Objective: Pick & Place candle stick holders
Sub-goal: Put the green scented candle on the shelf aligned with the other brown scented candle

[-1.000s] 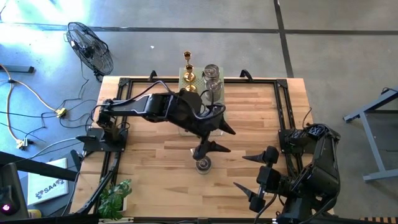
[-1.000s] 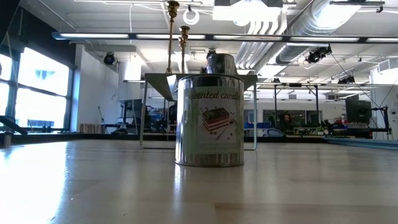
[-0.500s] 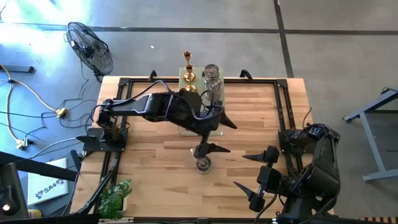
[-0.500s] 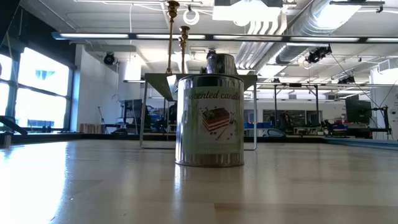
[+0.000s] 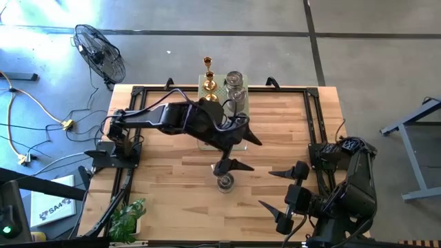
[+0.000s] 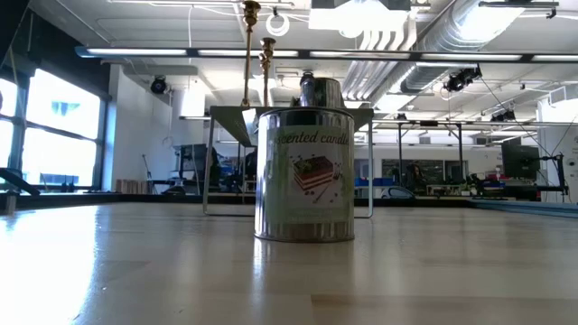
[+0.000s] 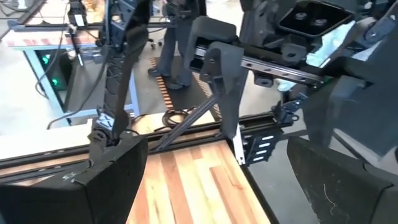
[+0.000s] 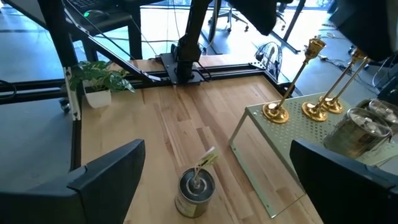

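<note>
— Getting ready to reach is the step we judge to be in hand. The squat silver tin with a printed label (image 5: 225,182) stands upright on the wooden table (image 5: 165,172), free of any contact, and the left gripper (image 5: 238,153) hangs above it with its jaws spread wide and nothing between them.

— Agreed. From the top we see the silver tin just past one jaw tip, outside the gap. At table height nothing dark shows around the silver tin (image 6: 304,176), so we take the jaws to be well above it.

— And the others?

— On the far side of the left jaws from the tin, on the pale green perforated stand (image 8: 280,146): thin-stemmed shiny gold holders (image 8: 273,112) and further silver cylindrical holders (image 8: 360,134) beside them. We count three gold stems for certain; the arm may hide more.

— The right gripper (image 5: 275,191)?

— Waiting at the table's near right corner, jaws wide and empty, the tin well apart from them.

— So the next move, as we see it, calls for the left arm to turn away from the stand, towards the tin on the table. The gold ones look top-heavy and could tip.
</note>
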Motion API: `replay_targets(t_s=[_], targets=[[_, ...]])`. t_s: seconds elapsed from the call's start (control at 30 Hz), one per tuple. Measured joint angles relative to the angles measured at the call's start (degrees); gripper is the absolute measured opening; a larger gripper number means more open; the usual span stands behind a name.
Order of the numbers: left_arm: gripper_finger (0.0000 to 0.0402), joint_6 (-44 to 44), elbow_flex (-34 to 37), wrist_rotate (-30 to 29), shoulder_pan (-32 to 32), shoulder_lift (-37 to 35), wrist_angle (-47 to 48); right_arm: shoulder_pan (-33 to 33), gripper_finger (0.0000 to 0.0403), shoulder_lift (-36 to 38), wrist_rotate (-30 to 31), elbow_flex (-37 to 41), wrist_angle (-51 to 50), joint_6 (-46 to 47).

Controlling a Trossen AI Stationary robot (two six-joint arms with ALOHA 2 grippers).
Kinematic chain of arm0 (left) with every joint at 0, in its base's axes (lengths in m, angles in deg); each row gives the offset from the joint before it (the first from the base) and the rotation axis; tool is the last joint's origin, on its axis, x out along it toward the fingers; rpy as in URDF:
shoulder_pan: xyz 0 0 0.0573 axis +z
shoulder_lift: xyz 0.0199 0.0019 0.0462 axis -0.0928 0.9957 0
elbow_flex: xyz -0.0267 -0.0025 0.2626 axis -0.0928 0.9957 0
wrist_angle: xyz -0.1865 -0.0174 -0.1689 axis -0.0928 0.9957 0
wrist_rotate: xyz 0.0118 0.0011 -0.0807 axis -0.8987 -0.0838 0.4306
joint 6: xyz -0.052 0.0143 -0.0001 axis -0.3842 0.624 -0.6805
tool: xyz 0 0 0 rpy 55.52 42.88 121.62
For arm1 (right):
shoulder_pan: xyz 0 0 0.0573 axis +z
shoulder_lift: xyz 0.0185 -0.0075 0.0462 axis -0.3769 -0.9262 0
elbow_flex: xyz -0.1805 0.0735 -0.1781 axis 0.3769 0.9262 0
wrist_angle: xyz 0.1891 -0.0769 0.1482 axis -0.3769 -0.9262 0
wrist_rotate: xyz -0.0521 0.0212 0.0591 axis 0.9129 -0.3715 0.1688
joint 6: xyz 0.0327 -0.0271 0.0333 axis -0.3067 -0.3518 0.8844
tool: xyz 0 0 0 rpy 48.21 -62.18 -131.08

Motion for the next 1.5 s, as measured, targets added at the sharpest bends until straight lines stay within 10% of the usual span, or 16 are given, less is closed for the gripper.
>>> replay_targets(t_s=[1.03, 1.23, 1.5], targets=[[0.0398, -8.8, -0.1, -2.5, -0.5, -4.3, 10.8, 0.4, 0.0390, 0.0, -0.1, 0.0, 0.0, -0.5], [0.0398, -9.0, 0.0, -16.9, -5.8, -8.0, 23.1, 0.5, 0.0389, 0.0, -0.5, 0.0, 0.0, -1.3], [0.0398, -22.5, 0.2, -50.5, -21.2, -9.0, 39.5, 0.5, 0.0390, 0.0, -0.4, 0.0, 0.0, -3.6]])
